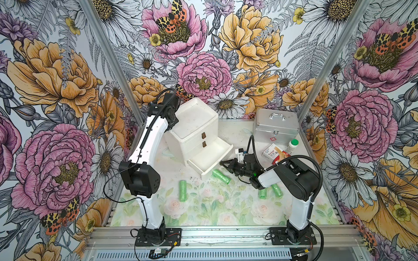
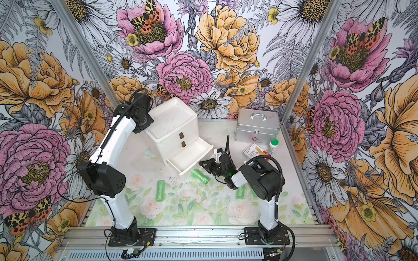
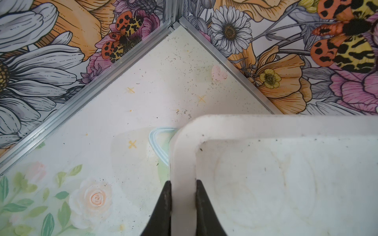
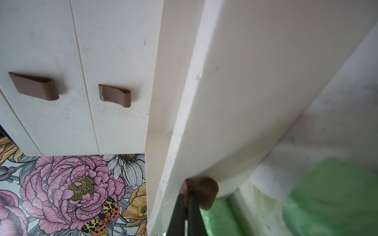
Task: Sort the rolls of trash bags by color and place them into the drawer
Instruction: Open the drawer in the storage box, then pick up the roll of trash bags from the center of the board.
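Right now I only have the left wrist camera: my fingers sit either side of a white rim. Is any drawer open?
Observer: Yes. The bottom drawer of the chest is pulled out. The two above it are shut.
Operator: Where's my other arm?
Observer: The right gripper is pinching that drawer's brown pull tab.
Operator: Anything loaded?
Observer: No, the open drawer looks empty. Four green rolls lie on the table, one of them just in front of the drawer.
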{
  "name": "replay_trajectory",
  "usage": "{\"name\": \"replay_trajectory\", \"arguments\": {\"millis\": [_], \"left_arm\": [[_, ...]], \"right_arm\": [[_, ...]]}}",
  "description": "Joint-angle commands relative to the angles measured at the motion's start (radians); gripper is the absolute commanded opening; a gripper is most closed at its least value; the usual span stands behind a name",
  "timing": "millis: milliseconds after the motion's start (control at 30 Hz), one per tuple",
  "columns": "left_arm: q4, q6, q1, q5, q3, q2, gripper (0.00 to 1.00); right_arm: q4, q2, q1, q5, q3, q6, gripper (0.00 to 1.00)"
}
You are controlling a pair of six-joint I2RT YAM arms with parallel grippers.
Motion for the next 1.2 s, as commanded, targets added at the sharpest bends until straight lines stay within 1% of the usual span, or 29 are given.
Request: {"name": "replay_trajectory", "arguments": {"millis": [0,33,133,167,233,367,467,667,867,1167], "left_arm": [[-0.109,0.011,-0.009,0.17,-0.037,0.049,0.0],[-0.109,0.01,-0.01,0.17,-0.037,0.048,0.0],[-0.109,0.011,-0.01,0.173,-0.033,0.052,0.0],[-0.109,0.008,-0.01,0.174,-0.03,0.052,0.0],[-0.108,0.005,-0.012,0.172,-0.029,0.052,0.0],[-0.108,-0.013,-0.013,0.166,-0.029,0.053,0.0],[-0.108,-0.054,-0.017,0.152,-0.038,0.046,0.0],[-0.104,-0.114,-0.016,0.186,-0.029,0.049,0.0],[-0.101,-0.104,-0.018,0.221,0.0,0.063,0.0],[-0.101,-0.087,-0.018,0.231,-0.01,0.071,0.0]], "right_arm": [[-0.075,-0.082,-0.013,0.029,-0.01,-0.081,0.32],[-0.127,-0.098,-0.012,0.024,0.002,-0.106,0.42],[-0.353,-0.167,-0.011,0.027,0.052,-0.221,0.63],[-0.447,-0.197,-0.009,0.039,0.072,-0.275,0.68],[-0.625,-0.249,-0.001,0.07,0.115,-0.383,0.74],[-0.931,-0.317,0.029,0.152,0.199,-0.592,0.74],[-1.025,-0.339,0.057,0.205,0.209,-0.675,0.74],[-1.098,-0.323,0.136,0.292,0.209,-0.767,0.73],[-1.122,-0.276,0.205,0.369,0.248,-0.827,0.73],[-1.149,-0.171,0.239,0.452,0.336,-0.904,0.7]]}}
